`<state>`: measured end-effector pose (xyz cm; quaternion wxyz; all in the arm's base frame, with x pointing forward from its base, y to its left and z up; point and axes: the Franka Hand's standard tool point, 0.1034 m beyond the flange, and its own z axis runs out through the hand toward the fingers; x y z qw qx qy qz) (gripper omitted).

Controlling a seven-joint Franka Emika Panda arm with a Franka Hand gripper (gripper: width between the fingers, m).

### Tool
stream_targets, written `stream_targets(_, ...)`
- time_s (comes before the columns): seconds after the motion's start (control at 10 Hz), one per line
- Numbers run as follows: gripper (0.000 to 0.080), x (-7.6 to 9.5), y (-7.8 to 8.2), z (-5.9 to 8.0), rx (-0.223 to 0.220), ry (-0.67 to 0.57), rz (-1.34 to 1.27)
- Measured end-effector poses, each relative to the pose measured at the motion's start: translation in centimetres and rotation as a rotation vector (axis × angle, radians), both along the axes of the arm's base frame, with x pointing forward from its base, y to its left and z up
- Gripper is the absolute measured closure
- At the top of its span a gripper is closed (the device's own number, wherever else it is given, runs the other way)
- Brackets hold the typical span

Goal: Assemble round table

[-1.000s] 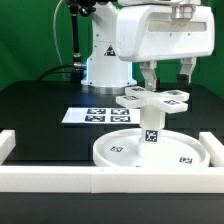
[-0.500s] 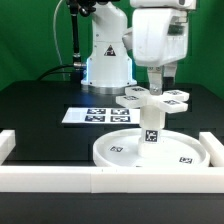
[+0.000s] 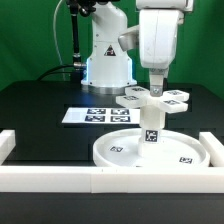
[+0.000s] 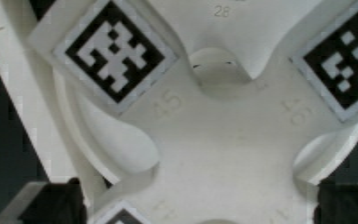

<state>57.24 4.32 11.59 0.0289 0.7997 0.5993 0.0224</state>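
Note:
The large rimmed round disc (image 3: 120,150) lies on the black table near the front rail. The short cylindrical leg (image 3: 151,128) stands upright on its middle. The cross-shaped base (image 3: 150,98) sits flat on top of the leg, its tagged arms spread out. My gripper (image 3: 157,88) hangs straight down over the base's hub, fingertips at the level of the arms. In the wrist view the base (image 4: 202,130) fills the picture and my gripper (image 4: 197,205) is open, one dark finger (image 4: 51,200) on each side of the hub. I cannot tell whether the fingers touch it.
The marker board (image 3: 95,116) lies flat behind the disc toward the exterior view's left. The long white border rail (image 3: 100,178) runs along the front, with raised ends at both sides. The arm's base (image 3: 105,60) stands at the back.
The wrist has turned about a third of a quarter turn above the cross-shaped base, so the hand now shows narrow side-on. The base, leg and disc have not moved.

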Motion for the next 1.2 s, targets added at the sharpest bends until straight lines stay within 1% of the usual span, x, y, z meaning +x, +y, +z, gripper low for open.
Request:
stream_targets(0.3, 0.015, -0.3, -0.7, -0.9, -0.002, 0.015, -0.013)
stream_targets(0.7, 0.015, -0.4, -0.9, -1.3, -0.004, 0.022, -0.016)
stream_targets(0.8, 0.0251, -0.4, -0.9, -1.3, -0.004, 0.022, -0.016)
stream_targets(0.9, 0.0251, -0.7, -0.9, -1.4, -0.004, 0.031, -0.016)
stream_targets(1.0, 0.036, -0.8, -0.9, -1.4, -0.005, 0.035, -0.016)
stream_targets(1.2, 0.036, -0.8, -0.9, -1.5, -0.003, 0.035, -0.041)
